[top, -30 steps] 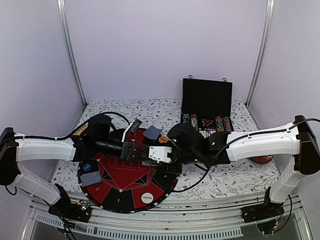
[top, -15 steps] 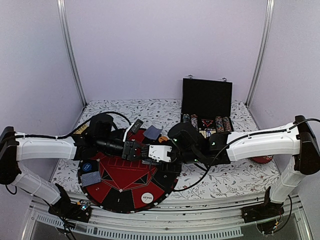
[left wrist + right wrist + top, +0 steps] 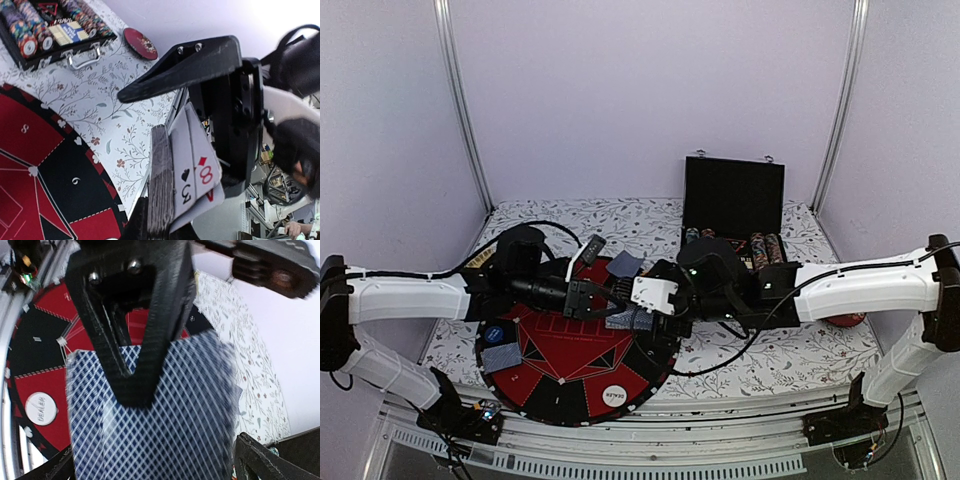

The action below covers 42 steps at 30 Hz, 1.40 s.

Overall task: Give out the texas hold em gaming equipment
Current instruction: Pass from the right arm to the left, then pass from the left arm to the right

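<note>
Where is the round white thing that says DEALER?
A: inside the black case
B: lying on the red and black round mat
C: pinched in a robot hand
B: the DEALER disc lies flat on the round mat, close to its near edge.

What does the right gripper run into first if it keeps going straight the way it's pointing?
Probably the deck in the left gripper. The right gripper points toward the left arm, tips nearly against it, pinching cards off that deck. Depth is unclear from above.
</note>
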Each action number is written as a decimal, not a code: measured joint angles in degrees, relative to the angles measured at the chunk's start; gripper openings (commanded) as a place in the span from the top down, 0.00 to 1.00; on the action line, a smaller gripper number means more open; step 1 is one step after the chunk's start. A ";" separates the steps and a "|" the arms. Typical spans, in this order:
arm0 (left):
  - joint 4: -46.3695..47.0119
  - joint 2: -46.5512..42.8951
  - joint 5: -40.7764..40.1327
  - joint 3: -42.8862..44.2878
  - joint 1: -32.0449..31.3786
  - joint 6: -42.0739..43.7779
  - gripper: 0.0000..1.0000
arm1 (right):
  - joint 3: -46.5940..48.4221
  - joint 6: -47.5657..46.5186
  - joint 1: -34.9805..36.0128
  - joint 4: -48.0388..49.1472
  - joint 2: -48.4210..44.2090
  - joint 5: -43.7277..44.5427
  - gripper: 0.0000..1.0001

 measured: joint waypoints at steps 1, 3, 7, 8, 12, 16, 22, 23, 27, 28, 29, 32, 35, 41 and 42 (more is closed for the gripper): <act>0.15 -0.42 -0.07 0.04 0.00 0.09 1.00 | -0.90 0.50 -0.46 0.68 -1.33 -1.20 0.01; 0.50 -1.22 -0.17 0.46 0.00 0.42 1.00 | -3.93 2.36 -2.01 2.75 -5.42 -5.33 0.01; 0.46 -1.64 -0.17 0.96 -0.02 0.50 1.00 | -8.35 4.76 -3.98 7.21 -12.07 -11.78 0.01; -0.04 -1.64 -0.20 0.96 -0.09 0.46 1.00 | -9.27 5.01 -4.15 8.68 -13.27 -13.00 0.01; -1.42 -1.62 -0.26 0.98 -0.11 0.15 1.00 | -11.67 3.72 -3.28 12.11 -14.88 -11.67 0.01; -2.36 -1.57 -0.83 1.14 -0.09 -0.66 1.00 | -10.19 -0.28 -0.81 10.60 -11.82 -5.86 0.01; -3.28 -1.38 -1.73 1.68 0.31 -2.32 1.00 | -5.88 -3.02 1.05 6.21 -5.88 -2.47 0.01; -3.45 -1.22 -1.77 1.68 0.44 -2.60 1.00 | -5.01 -3.23 1.25 5.46 -4.83 -2.36 0.01; -3.80 -0.94 -1.81 1.68 0.74 -3.08 1.00 | -1.53 -3.34 1.40 2.47 -0.68 -1.77 0.01; -3.78 -0.92 -1.77 1.68 0.81 -3.13 1.00 | -0.85 -3.32 1.40 1.97 0.33 -1.38 0.01; -3.78 -0.92 -1.68 1.68 0.83 -3.19 1.00 | -0.33 -3.30 1.40 1.60 1.22 -0.87 0.00; -3.78 -0.83 -1.25 1.68 0.83 -3.21 1.00 | 0.48 -3.26 1.40 1.03 3.19 0.48 0.08; -4.22 -0.79 -1.01 1.68 0.83 -3.21 1.00 | 0.81 -3.61 1.42 0.61 4.44 1.42 0.21; -4.59 -0.33 -0.83 1.68 1.09 -3.19 0.90 | 2.75 -3.82 1.42 -0.15 5.95 2.25 0.42; -4.59 -0.28 -0.85 1.68 1.16 -3.17 0.84 | 2.75 -3.82 1.44 -0.24 5.95 2.27 0.43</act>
